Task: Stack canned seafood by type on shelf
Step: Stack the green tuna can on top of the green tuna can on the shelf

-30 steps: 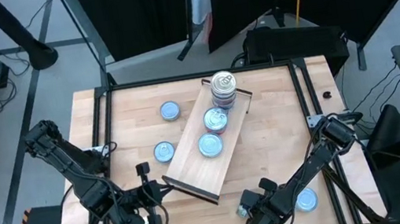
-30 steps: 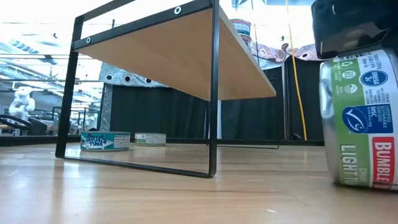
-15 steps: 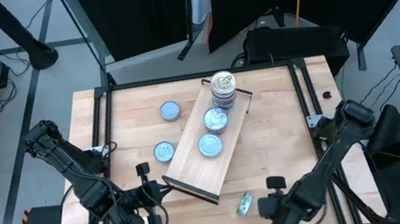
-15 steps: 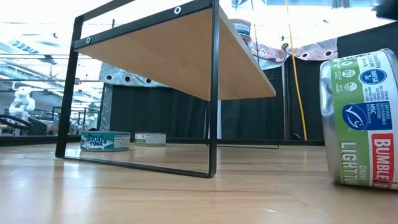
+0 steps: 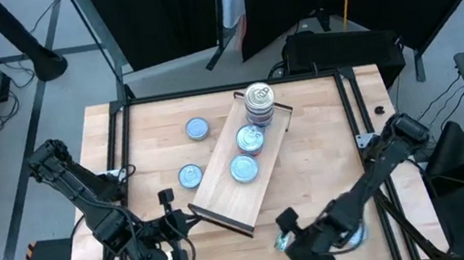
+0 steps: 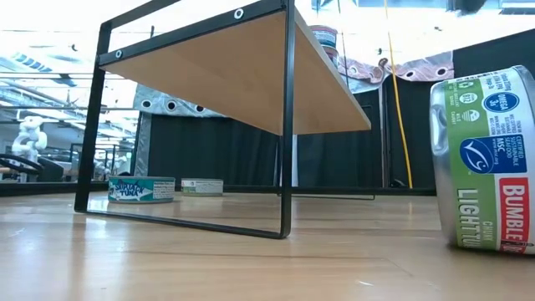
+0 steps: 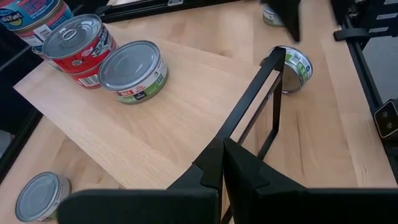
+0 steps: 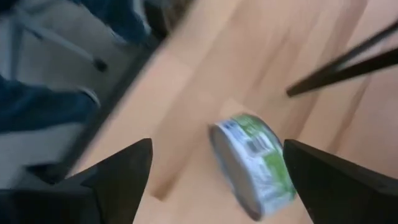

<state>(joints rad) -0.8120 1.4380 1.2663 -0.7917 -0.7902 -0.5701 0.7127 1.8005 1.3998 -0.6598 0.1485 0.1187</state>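
The shelf (image 5: 241,161) runs slantwise across the middle of the table. On it are a stack of tins (image 5: 259,100) at its far end, a stack of two red tins and one single tin. Two blue-topped tins (image 5: 198,129) (image 5: 190,175) lie flat on the table to its left. A green-labelled tin (image 5: 281,237) (image 8: 252,165) (image 6: 485,159) stands on its rim near the table's front edge. My right gripper (image 5: 294,240) (image 8: 217,149) is open, one finger on either side of it, apart from it. My left gripper (image 5: 166,200) (image 7: 221,149) is shut at the front left, its fingertips at the black frame of the shelf's near end.
Another tin (image 5: 357,237) lies partly under my right arm at the front right. A black frame (image 5: 354,112) runs along the table's sides. The shelf stands on thin black legs (image 6: 288,125) with open space beneath it. Bare wood lies between the shelf and the front edge.
My right gripper has come up off the top of the green-labelled tin and drawn back toward the table's right edge. It has then returned toward the tin. The tin has stayed on its rim in the same place.
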